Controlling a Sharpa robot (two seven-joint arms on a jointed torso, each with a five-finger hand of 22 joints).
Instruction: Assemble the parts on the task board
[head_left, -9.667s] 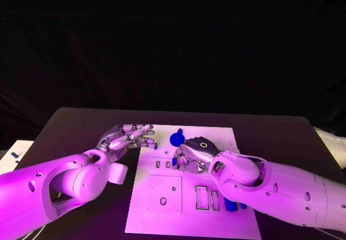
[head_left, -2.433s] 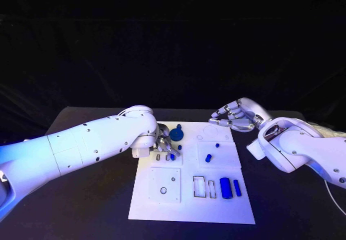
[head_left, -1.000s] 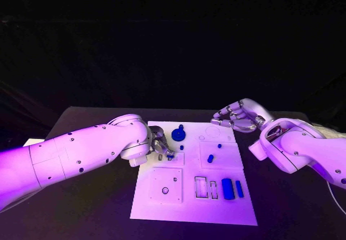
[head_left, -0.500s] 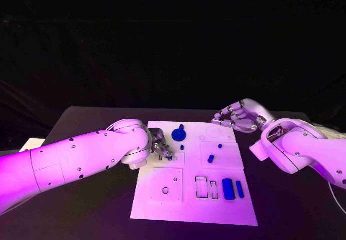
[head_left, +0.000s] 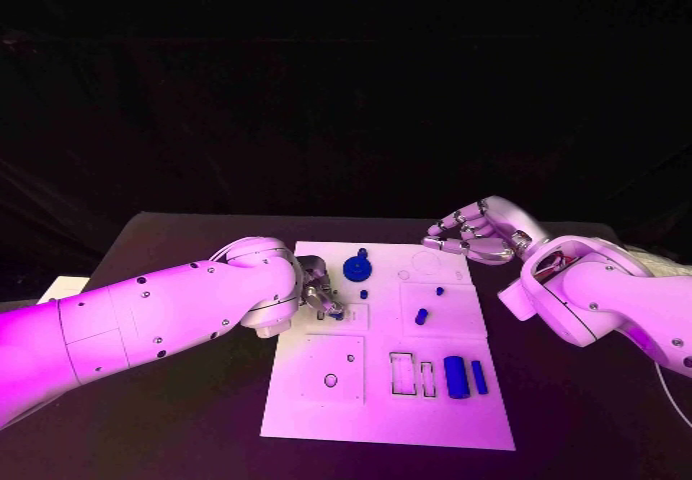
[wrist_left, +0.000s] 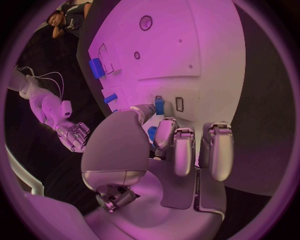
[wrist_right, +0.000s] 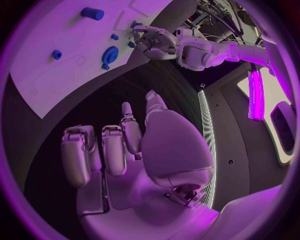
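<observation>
The white task board (head_left: 387, 410) lies mid-table. My left hand (head_left: 320, 297) rests on its upper left, where thumb and a finger meet at a small blue part (wrist_left: 159, 106) standing in one of two small slots; it also shows as a blue speck, the small blue part (head_left: 335, 313). My left hand (wrist_left: 156, 150) has its other fingers curled. My right hand (head_left: 476, 232) hovers off the board's far right corner, fingers curled in, holding nothing. A blue gear (head_left: 356, 268), a peg (head_left: 364, 294), a short piece (head_left: 421, 317), a cylinder (head_left: 456, 377) and a bar (head_left: 479, 377) are on the board.
Two bare rectangular slots (head_left: 402, 373) sit left of the cylinder. A round hole (head_left: 330, 380) lies in the lower left panel. Black table (head_left: 173, 420) surrounds the board on all sides. The right wrist view shows the board (wrist_right: 75, 70) and my left hand (wrist_right: 150, 42).
My left hand has moved to the small slots with the blue part at its fingertips. The right hand has moved up and away to off the board's far right corner.
</observation>
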